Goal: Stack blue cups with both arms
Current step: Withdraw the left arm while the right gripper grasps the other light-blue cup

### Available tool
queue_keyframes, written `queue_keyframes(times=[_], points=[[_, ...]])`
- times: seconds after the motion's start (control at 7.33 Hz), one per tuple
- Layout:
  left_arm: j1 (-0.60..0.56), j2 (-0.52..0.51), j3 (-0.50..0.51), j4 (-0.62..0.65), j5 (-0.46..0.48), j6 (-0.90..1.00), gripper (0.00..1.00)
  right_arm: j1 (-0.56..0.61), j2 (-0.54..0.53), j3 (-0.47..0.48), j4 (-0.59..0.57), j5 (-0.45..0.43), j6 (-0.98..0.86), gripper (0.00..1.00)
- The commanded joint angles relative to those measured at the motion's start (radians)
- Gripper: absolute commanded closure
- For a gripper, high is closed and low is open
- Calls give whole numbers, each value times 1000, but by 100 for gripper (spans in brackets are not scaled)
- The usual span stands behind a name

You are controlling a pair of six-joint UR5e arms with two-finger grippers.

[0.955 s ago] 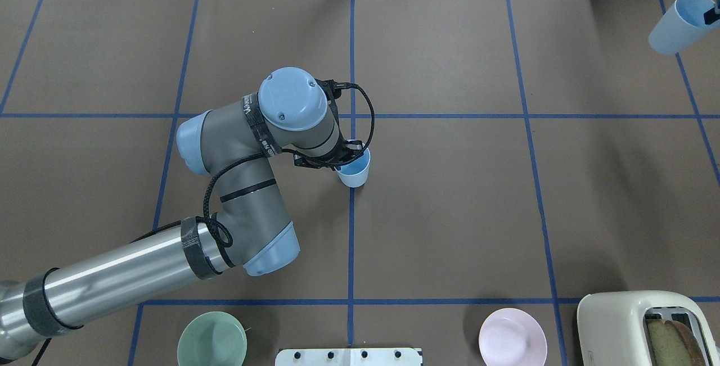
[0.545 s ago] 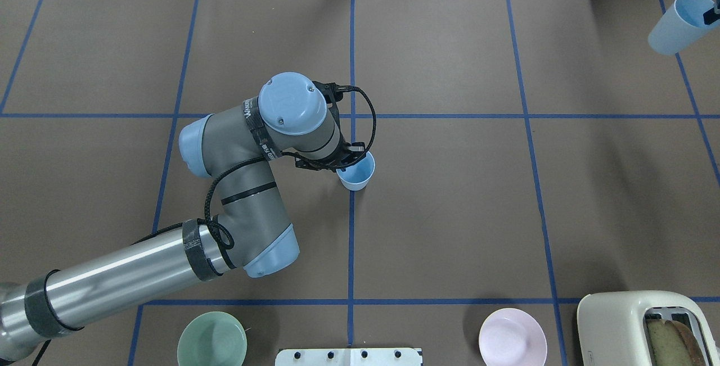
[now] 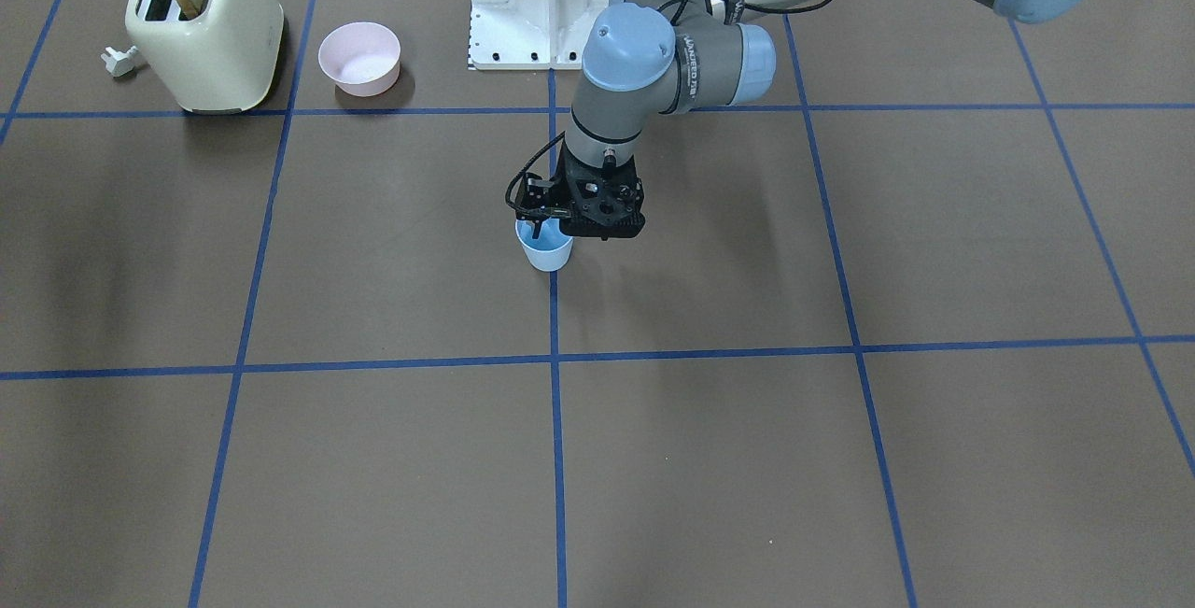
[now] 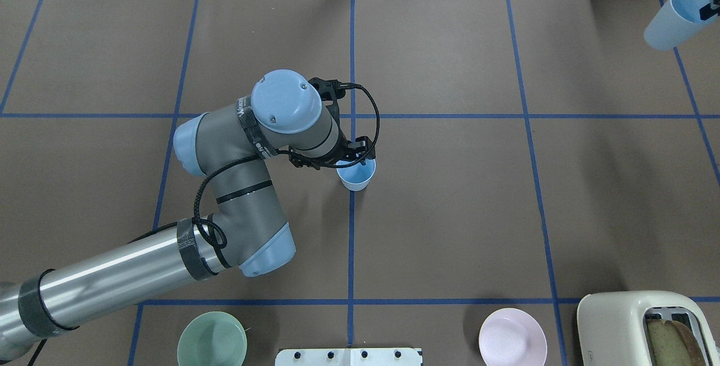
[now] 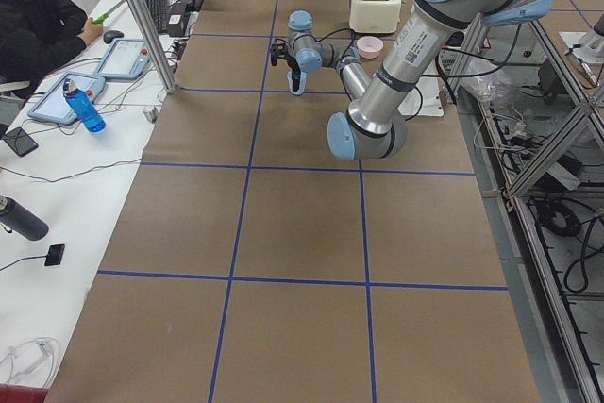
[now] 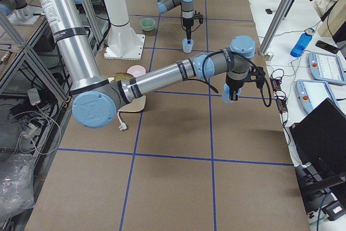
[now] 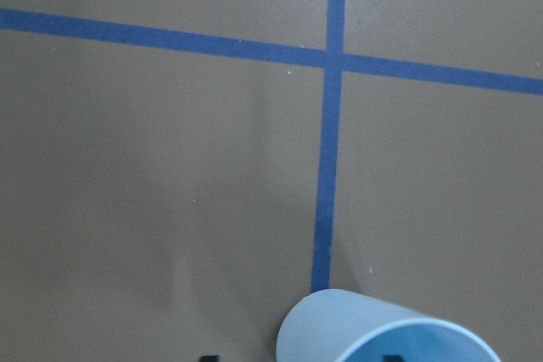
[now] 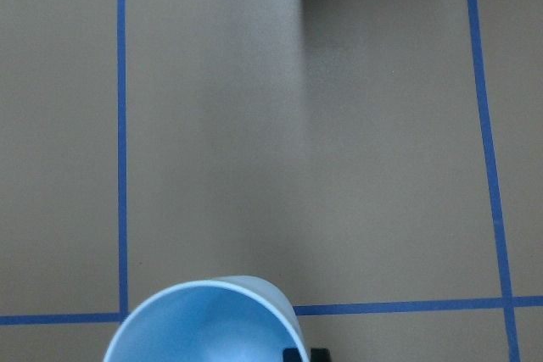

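One pale blue cup (image 4: 355, 177) stands upright on the centre blue line; it also shows in the front view (image 3: 545, 251) and the left wrist view (image 7: 382, 332). My left gripper (image 4: 353, 161) hangs over its rim, one finger inside the cup and one outside. In the left wrist view the fingertips (image 7: 208, 358) stand wide apart, so it is open. My right gripper (image 4: 710, 12) is at the far right edge, shut on the rim of the second blue cup (image 4: 671, 22), which is held tilted above the table. That cup fills the bottom of the right wrist view (image 8: 204, 324).
A cream toaster (image 4: 638, 325) with bread, a pink bowl (image 4: 512, 337) and a mint-green bowl (image 4: 212, 339) stand along the robot's edge, beside the white pedestal (image 3: 548, 1). A person (image 5: 38, 16) sits at the side desk.
The left arm has set its cup down from tilted to upright on the centre line, and its fingers have parted. The right gripper's cup has shifted slightly farther away.
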Motion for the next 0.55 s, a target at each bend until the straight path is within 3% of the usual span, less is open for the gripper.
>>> queue_keyframes(times=[0.0,0.14,0.41], points=[[-116,60,-159,102,-140,104,2,-78,10,108,-1,-5,201,100],[-210,120,-257,181,-220,206,2,-136,13,157,-1,-18,304,100],[-412,230,-308,212,-364,462,2,-289,49,246,-4,-110,539,100]])
